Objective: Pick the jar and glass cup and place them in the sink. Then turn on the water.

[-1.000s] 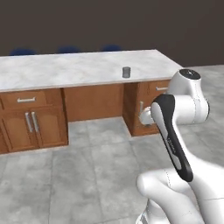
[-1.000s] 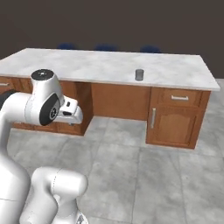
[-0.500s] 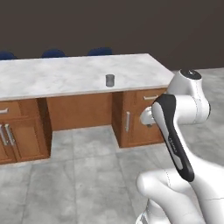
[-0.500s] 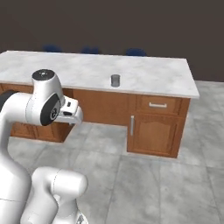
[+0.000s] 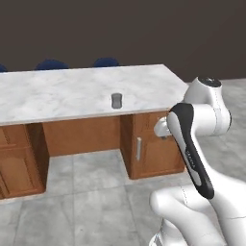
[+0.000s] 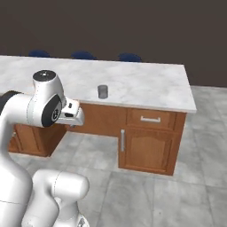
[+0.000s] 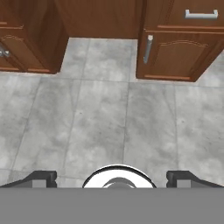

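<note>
A small plain grey glass cup (image 5: 116, 100) stands upright near the front edge of the white marble counter (image 5: 57, 96); the right base view shows the glass cup (image 6: 103, 91) toward the counter's middle. My gripper (image 7: 113, 178) is open, with nothing between its dark fingertips (image 7: 40, 177), and points down at the tiled floor in front of the cabinets. The hand (image 6: 74, 116) hangs lower than the countertop and well short of the cup. The jar, the sink and the water are out of view.
Wooden cabinets (image 6: 148, 148) with a door handle and a drawer (image 6: 150, 119) sit under the counter. Blue chair tops (image 5: 106, 62) show behind it. The counter's right end (image 6: 188, 95) is close by, with grey tiled floor (image 5: 96, 192) in front.
The whole scene has slid left in both base views, so the camera has moved with the base. The cup stays put on the counter. The arm's pose and the open gripper look unchanged.
</note>
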